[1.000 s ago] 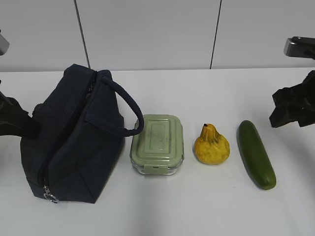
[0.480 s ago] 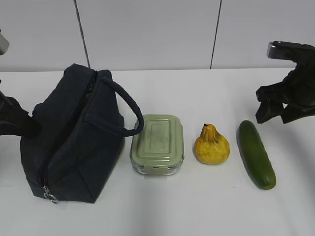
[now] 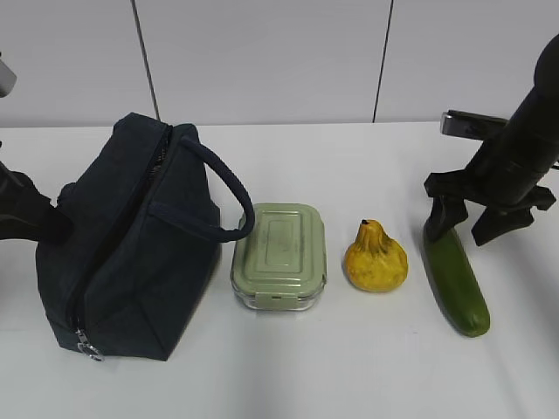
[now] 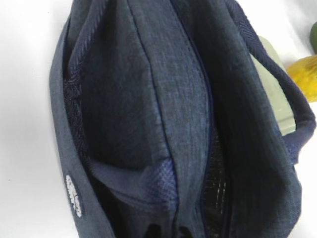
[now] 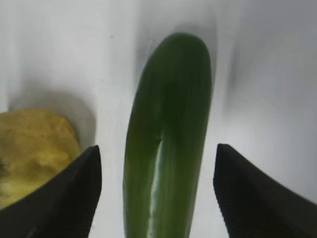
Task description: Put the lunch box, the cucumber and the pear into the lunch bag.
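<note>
Since a second ago, your right gripper (image 3: 472, 225) has come in from the edge and now hangs over the far end of the cucumber (image 3: 455, 273). Its fingers (image 5: 69, 191) stand wide apart, one on each side of the cucumber, holding nothing. The cucumber lies flat on the white table (image 3: 349, 367), just right of the pear (image 3: 376, 258). The lunch box (image 3: 280, 256) sits between the pear and the lunch bag (image 3: 131, 236). Your left gripper (image 3: 35, 218) is pinched shut at the bag's left side; you can't tell if it holds the cloth.
</note>
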Controlling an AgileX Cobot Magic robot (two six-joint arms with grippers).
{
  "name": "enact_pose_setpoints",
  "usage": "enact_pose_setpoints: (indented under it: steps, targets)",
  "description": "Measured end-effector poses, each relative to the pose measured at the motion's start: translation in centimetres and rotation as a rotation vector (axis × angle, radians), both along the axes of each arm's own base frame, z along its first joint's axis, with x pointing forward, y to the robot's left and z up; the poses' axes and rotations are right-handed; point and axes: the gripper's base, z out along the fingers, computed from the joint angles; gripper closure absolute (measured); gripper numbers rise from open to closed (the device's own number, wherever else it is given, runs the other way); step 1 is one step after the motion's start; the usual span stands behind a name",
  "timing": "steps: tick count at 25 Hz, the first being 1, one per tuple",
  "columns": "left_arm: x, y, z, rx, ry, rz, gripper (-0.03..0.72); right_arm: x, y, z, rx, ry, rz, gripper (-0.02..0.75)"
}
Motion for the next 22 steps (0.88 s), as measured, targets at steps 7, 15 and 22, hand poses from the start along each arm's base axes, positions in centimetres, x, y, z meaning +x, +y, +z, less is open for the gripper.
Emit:
enact_pose_setpoints:
  steps: [7,15,22]
  targets:
    - [0.2,0.0,0.0,0.002,-0.016,0.008,0.685,-0.4,0.3,-1.8,0.009,0.108,0.019,0.198]
    - [0.2,0.1,0.1,0.003,-0.021,0.01,0.685,-0.4,1.9,-3.8,-0.048,0.163,0.065,0.214]
    - [0.2,0.1,0.1,0.002,-0.021,0.01,0.685,0.0,1.9,-3.5,-0.073,0.152,0.077,0.328]
